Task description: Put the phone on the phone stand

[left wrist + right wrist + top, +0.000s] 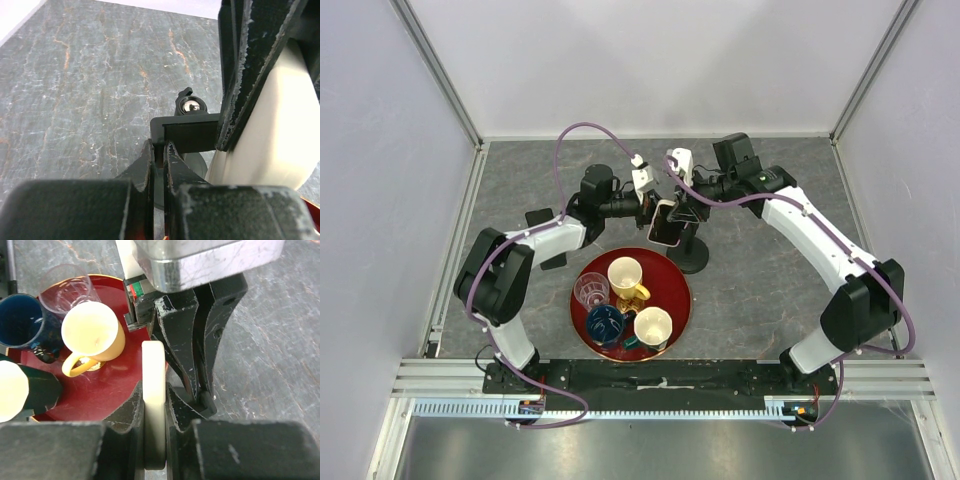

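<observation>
Grey marbled table (763, 149), white walls on three sides.

Top view: I use the red tray (672, 290) as the landmark. It holds a yellow mug (625, 273), a clear glass (590, 290), a blue mug (605, 325) and a cream cup (653, 326). The phone (666, 222) sits just past the tray's far rim, off the table, screen up and tilted. The phone stand (692, 260) has its round base just beside the tray's far-right rim. The left gripper (648, 208) and the right gripper (682, 208) meet at the phone from either side, both beyond the tray.

Left wrist: I see my left fingers (145, 170) nearly closed, pinching a thin black plate of the stand head. A small screw knob (189, 105) sits just above that plate. The phone's pale back fills the right of the frame, with a right-arm finger across it. I can't tell whether the phone is seated in the stand.

Right wrist: jaws are clamped on the phone's pale edge, which runs upright between the pads. The tray and cups lie to the left of it, and the left arm's black fingers are close beside the phone on the right.
</observation>
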